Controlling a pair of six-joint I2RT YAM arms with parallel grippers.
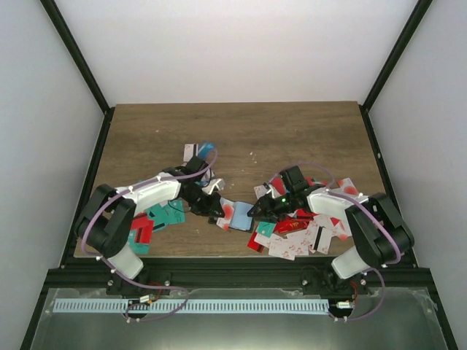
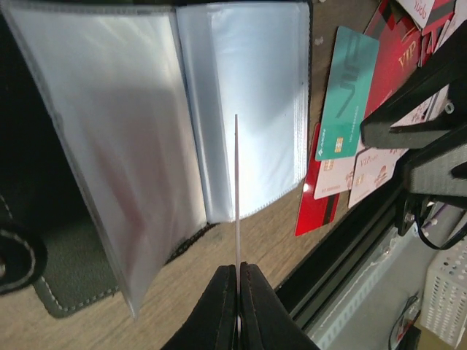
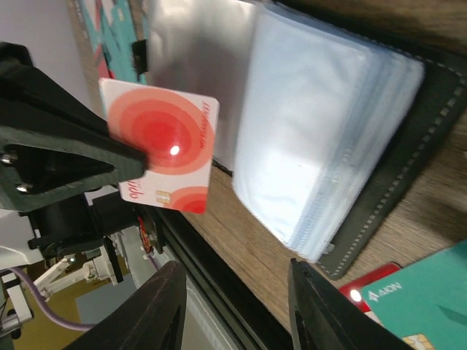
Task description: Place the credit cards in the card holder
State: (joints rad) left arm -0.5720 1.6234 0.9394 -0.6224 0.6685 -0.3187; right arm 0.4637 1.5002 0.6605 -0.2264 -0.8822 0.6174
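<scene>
The card holder (image 1: 241, 216) lies open on the table between my grippers, its clear pale sleeves (image 2: 248, 109) fanned over a black cover (image 3: 419, 138). My left gripper (image 2: 238, 268) is shut on a white credit card with red circles (image 3: 164, 149), seen edge-on in the left wrist view (image 2: 236, 182). It holds the card upright just in front of the sleeves. In the top view the left gripper (image 1: 216, 207) is at the holder's left side. My right gripper (image 3: 237, 292) is open and empty, hovering over the holder's near right edge, and it also shows in the top view (image 1: 255, 210).
Loose cards lie in a heap under the right arm (image 1: 306, 233), among them a teal card (image 2: 346, 91) and red ones (image 2: 317, 211). More cards lie by the left arm (image 1: 157, 219) and further back (image 1: 198, 152). The table's front rail (image 1: 233, 273) runs close in front of the holder.
</scene>
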